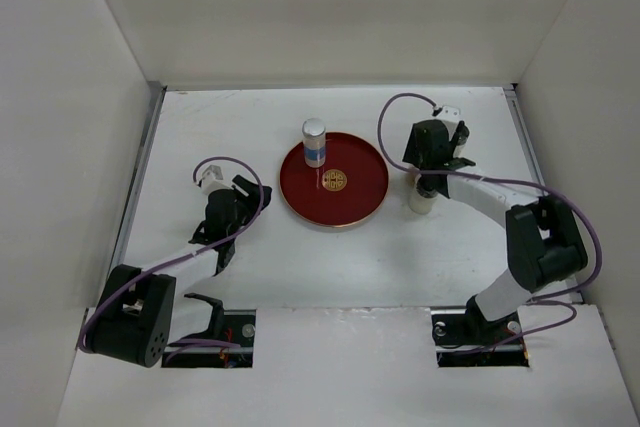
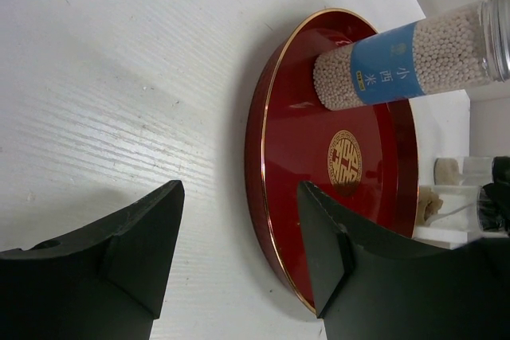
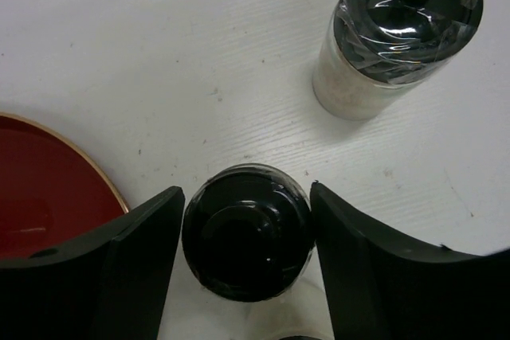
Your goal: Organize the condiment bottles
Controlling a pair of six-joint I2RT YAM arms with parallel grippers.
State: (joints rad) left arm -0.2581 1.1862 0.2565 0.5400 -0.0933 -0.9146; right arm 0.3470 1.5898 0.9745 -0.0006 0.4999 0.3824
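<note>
The white bottle with a blue label (image 1: 314, 142) stands on the back left of the round red tray (image 1: 350, 215); the left wrist view shows it (image 2: 406, 65) too. My right gripper (image 1: 428, 169) is right of the tray, its fingers open on both sides of a black-capped shaker (image 3: 247, 232) standing on the table. A second shaker (image 3: 398, 37) stands just beyond it, and the rim of a third shows at the bottom edge. My left gripper (image 1: 238, 197) is open and empty, left of the tray (image 2: 267, 165).
White walls close in the table on the left, back and right. The right arm's purple cable (image 1: 385, 117) loops above the table right of the tray. The tray's gold emblem (image 1: 335, 180) marks its middle.
</note>
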